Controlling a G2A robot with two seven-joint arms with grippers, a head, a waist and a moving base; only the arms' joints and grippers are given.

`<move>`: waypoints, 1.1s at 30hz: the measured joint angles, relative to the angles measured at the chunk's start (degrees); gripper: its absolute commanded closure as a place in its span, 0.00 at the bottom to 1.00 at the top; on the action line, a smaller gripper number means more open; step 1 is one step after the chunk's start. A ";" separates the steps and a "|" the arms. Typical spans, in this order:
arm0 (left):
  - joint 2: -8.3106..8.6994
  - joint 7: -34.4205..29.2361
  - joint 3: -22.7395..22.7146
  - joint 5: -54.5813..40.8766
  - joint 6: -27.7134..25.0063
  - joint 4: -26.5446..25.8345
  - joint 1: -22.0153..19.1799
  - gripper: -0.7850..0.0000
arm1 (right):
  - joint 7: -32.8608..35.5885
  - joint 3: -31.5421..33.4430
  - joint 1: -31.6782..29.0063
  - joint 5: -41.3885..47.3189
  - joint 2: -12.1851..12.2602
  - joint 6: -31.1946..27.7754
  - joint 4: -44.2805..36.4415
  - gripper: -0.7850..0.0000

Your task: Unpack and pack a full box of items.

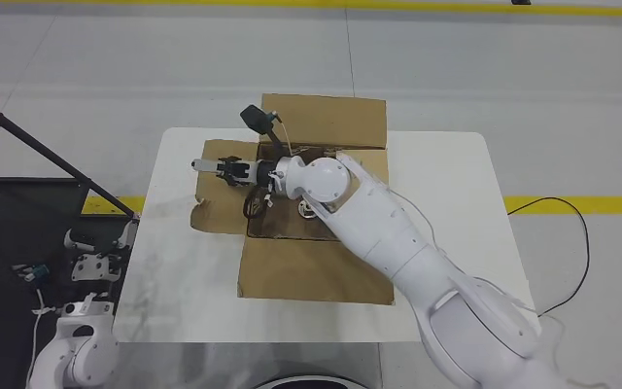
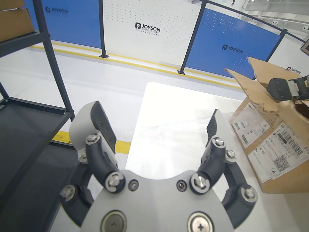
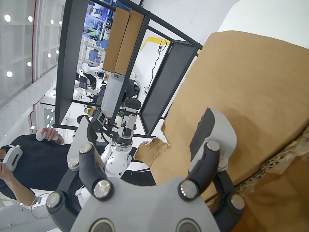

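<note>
- The table (image 1: 437, 185) is white, flat and smooth, with round corners.
- The box (image 1: 311, 267) is brown cardboard. It sits in the middle of the table with its flaps folded out.
- A black metal rack (image 2: 48, 49) made of thin straight bars stands just beside the table's left side.
- The left flap (image 3: 241, 85) is dull, smooth cardboard. Its edge (image 3: 154, 146) is ripped and ragged.
- The right gripper (image 1: 216, 169) hangs over the left flap. Its two fingers are spread wide and pinch nothing. One rough black pad (image 3: 202, 131) is over the flap. The other finger is out past the ripped edge.
- The left gripper (image 2: 157, 112) is by the table's left side, well apart from the box. Its fingers are spread wide too, with nothing between them. Its pads (image 2: 103, 121) are black with fine ridges.
- White paper labels (image 2: 277, 155) are stuck flat on the box's side wall.
- A bit of crinkly clear plastic (image 2: 237, 115) clings to that wall, near the labels.
- Crinkly spotted paper (image 3: 282, 156) shows at the fold of the left flap.
</note>
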 measured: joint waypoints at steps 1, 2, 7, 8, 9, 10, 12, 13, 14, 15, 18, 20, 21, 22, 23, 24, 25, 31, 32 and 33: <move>-0.03 -0.06 -0.06 -0.09 -0.12 -0.07 0.03 0.00 | 0.02 -0.04 0.14 0.01 -0.25 -0.18 0.54 0.00; -0.06 -0.14 -0.15 -0.24 -0.33 -0.16 0.06 0.00 | 0.09 -0.05 0.33 0.02 -0.56 -0.33 1.26 0.00; -0.18 -0.67 -0.58 -1.15 -1.42 -0.51 0.16 0.00 | 0.59 0.02 0.86 -0.02 -1.63 -0.89 3.79 0.00; -0.21 -0.83 -0.71 -1.38 -1.62 -0.63 0.20 0.00 | 0.72 0.08 0.89 -0.06 -1.84 -1.15 4.23 0.00; -0.23 -0.94 -0.80 -1.54 -1.79 -0.73 0.23 0.00 | 0.85 0.14 0.91 -0.11 -1.98 -1.39 4.47 0.00; -0.25 -1.04 -0.90 -1.68 -1.95 -0.82 0.27 0.00 | 0.96 0.23 0.92 -0.17 -2.09 -1.69 4.64 0.00; -0.31 -1.25 -1.13 -2.09 -2.36 -1.01 0.35 0.00 | 1.10 0.51 0.91 -0.39 -2.27 -2.41 4.85 0.00; -0.33 -1.34 -1.23 -2.28 -2.53 -1.09 0.38 0.00 | 1.14 0.66 0.87 -0.51 -2.32 -2.69 4.86 0.00; -0.35 -1.45 -1.37 -2.42 -2.75 -1.23 0.44 0.00 | 1.21 0.86 0.80 -0.70 -2.35 -3.03 4.81 0.00; -0.37 -1.50 -1.47 -2.47 -2.91 -1.35 0.48 0.00 | 1.28 1.02 0.72 -0.88 -2.35 -3.28 4.71 0.00; -0.47 -1.28 -1.81 -2.83 -3.22 -1.90 0.70 0.00 | 1.38 1.68 0.41 -1.69 -2.22 -4.16 4.03 0.00; -0.58 -0.99 -2.07 -3.51 -3.39 -2.37 0.93 0.00 | 1.50 2.35 0.13 -2.26 -1.95 -5.00 3.18 0.00; -0.62 -0.90 -2.21 -3.96 -3.51 -2.59 1.03 0.00 | 1.55 2.68 -0.02 -2.58 -1.79 -5.36 2.73 0.00; -0.66 -0.84 -2.37 -4.46 -3.69 -2.81 1.14 0.00 | 1.70 3.03 -0.20 -2.85 -1.61 -5.65 2.24 0.00; -0.72 -0.82 -2.61 -5.21 -4.02 -3.13 1.30 0.00 | 2.03 3.56 -0.47 -3.17 -1.32 -5.88 1.53 0.00; -0.75 -0.87 -2.84 -5.86 -4.34 -3.42 1.45 0.00 | 2.34 3.99 -0.68 -3.45 -1.07 -6.04 0.92 0.00; -0.78 -0.98 -3.09 -6.54 -4.74 -3.73 1.61 0.00 | 2.70 4.46 -0.93 -3.72 -0.80 -6.27 0.21 0.00; -0.83 -2.79 -5.39 -8.95 -7.09 -7.24 2.91 0.00 | 7.90 9.30 -4.20 -5.44 2.25 -9.19 -7.30 0.00; -0.83 -3.22 -5.80 -8.90 -7.28 -8.20 3.07 0.00 | 9.28 10.71 -5.28 -6.14 3.14 -9.79 -9.46 0.00; -0.82 -3.64 -6.07 -8.96 -7.46 -8.98 3.13 0.00 | 10.28 11.86 -6.22 -6.76 3.86 -10.20 -11.27 0.00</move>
